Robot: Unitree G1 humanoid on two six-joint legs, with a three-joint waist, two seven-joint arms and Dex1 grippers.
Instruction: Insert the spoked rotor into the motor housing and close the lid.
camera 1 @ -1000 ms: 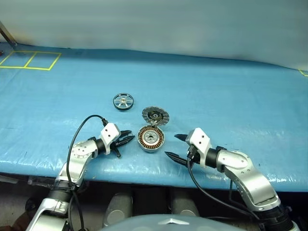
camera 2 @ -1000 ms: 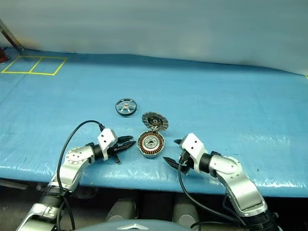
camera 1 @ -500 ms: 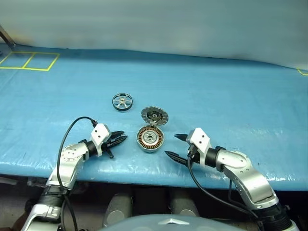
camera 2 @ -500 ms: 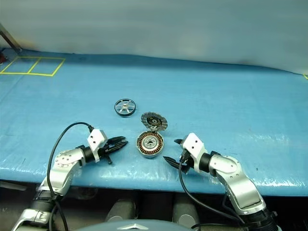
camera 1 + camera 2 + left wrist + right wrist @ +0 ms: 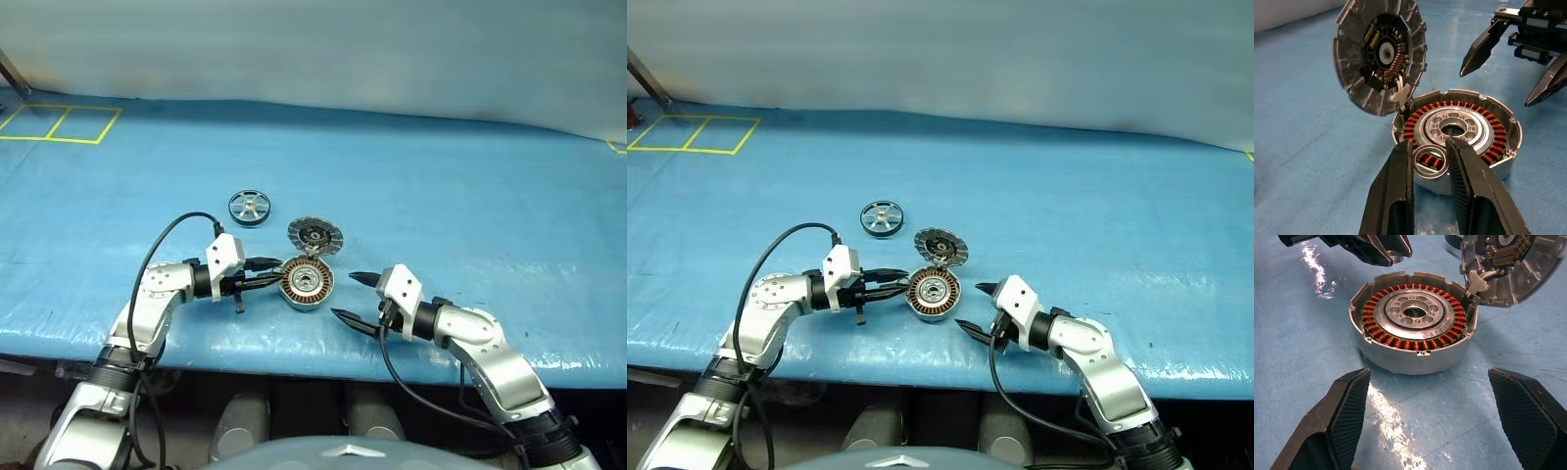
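With lid point(image 5: 1380, 54) hinged open, motor housing point(image 5: 1462, 134) holding copper windings point(image 5: 1497, 146), hub point(image 5: 1452, 129)

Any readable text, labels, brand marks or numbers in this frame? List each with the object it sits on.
None can be read.
The lid: its dark inner face carries small components, but no legible lettering.
The motor housing: bare metal and copper windings, no markings visible.
The spoked rotor: too small to tell.
The blue table cover: yellow tape squares at the far left, lines only, no characters.

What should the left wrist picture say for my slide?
Left gripper holds a small ring above the open motor housing.
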